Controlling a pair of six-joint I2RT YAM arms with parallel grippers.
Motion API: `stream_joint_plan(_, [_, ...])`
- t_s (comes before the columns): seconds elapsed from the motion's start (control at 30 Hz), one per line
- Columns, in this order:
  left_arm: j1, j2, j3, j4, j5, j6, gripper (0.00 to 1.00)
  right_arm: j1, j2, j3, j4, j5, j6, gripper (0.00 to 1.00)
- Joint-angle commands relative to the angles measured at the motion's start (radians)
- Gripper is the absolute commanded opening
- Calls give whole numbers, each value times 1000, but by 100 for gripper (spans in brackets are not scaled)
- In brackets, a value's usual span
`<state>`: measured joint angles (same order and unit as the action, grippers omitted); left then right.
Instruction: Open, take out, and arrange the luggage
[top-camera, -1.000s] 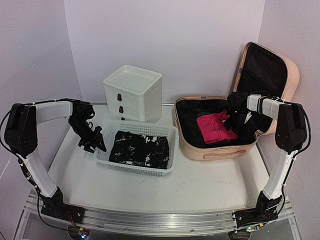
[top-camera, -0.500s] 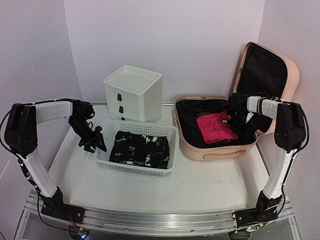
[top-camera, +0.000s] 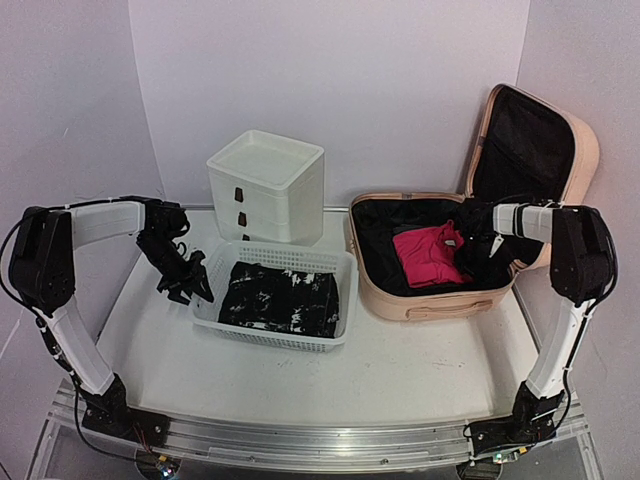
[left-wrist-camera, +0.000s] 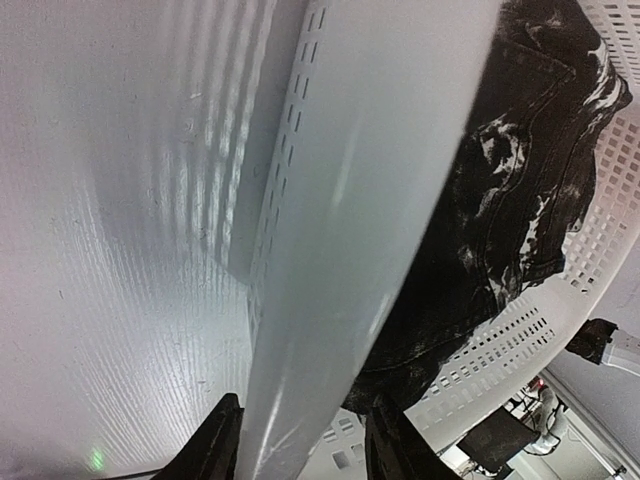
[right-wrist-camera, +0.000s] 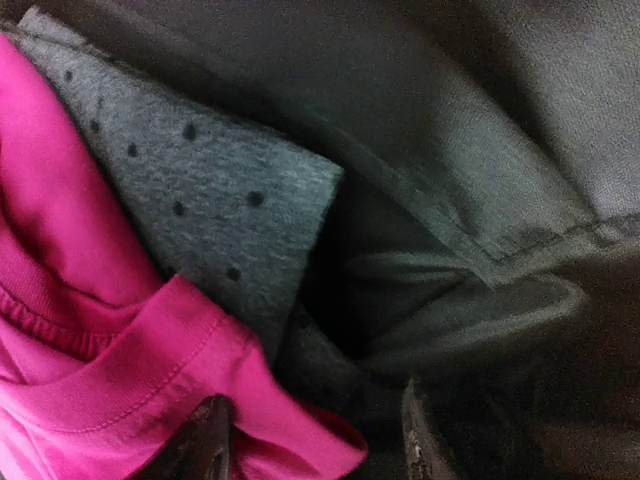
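The luggage (top-camera: 420, 300), a peach-pink suitcase, lies open at the right with its lid (top-camera: 585, 150) propped up. Inside lie a pink garment (top-camera: 428, 255) and, beneath it, a grey dotted cloth (right-wrist-camera: 200, 220) on the black lining (right-wrist-camera: 480, 120). My right gripper (top-camera: 468, 243) is down inside the case. Its jaws (right-wrist-camera: 312, 445) stand apart over the pink garment's (right-wrist-camera: 80, 330) hem and dark cloth, gripping nothing. My left gripper (top-camera: 188, 288) is at the left side of the white mesh basket (top-camera: 275, 338), and its fingers (left-wrist-camera: 225, 440) are part open at the basket's rim (left-wrist-camera: 350, 250).
A black-and-white garment (top-camera: 280, 297) lies in the basket. A white plastic drawer box (top-camera: 266, 185) stands behind it against the back wall. Bare white tabletop (top-camera: 400, 370) runs along the front.
The right wrist has sunk a little lower and to the right inside the suitcase. The left arm and the basket have not moved.
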<state>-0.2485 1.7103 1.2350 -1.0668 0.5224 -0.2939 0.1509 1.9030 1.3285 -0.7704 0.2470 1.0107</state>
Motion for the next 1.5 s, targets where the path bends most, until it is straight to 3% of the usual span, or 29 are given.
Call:
stream_joint_plan(0.0, [-1,-11,67,3,40,22,42,-3,-19,2,49,16,10,39])
stream_joint_plan(0.13, [0,-10,66,4,37,22,42,-3,-29,40,49,81,-17,17])
stream_joint_plan(0.2, [-1,-8,67,4,35,24,42,-2,-41,59,43,111,-53,1])
stream_joint_plan(0.47, [0,-5,73,4,31,24,42,-3,-88,-42,-65,241,162,0])
stream_joint_plan(0.6, [-1,-2,73,4,40,28,42,-6,10,22,-67,266,62,0])
stream_joint_plan(0.7, [0,2,76,2,45,33,42,-3,47,115,-81,232,-85,15])
stream_joint_plan(0.83, [1,3,76,2,40,27,43,0,-47,110,-112,163,-225,45])
stream_joint_plan(0.97, [1,10,81,2,42,27,44,4,-150,120,-184,82,-431,64])
stream_joint_plan(1.1, [1,26,90,1,48,34,45,31,-186,123,-163,-112,-742,73])
stream_joint_plan(1.23, [0,45,98,2,78,39,45,99,-144,172,-165,-179,-973,78])
stream_joint_plan(1.33, [0,48,96,1,81,47,46,103,-127,210,-173,-163,-886,83])
stream_joint_plan(1.47, [1,45,99,0,76,38,48,100,-89,257,-248,-183,-581,83])
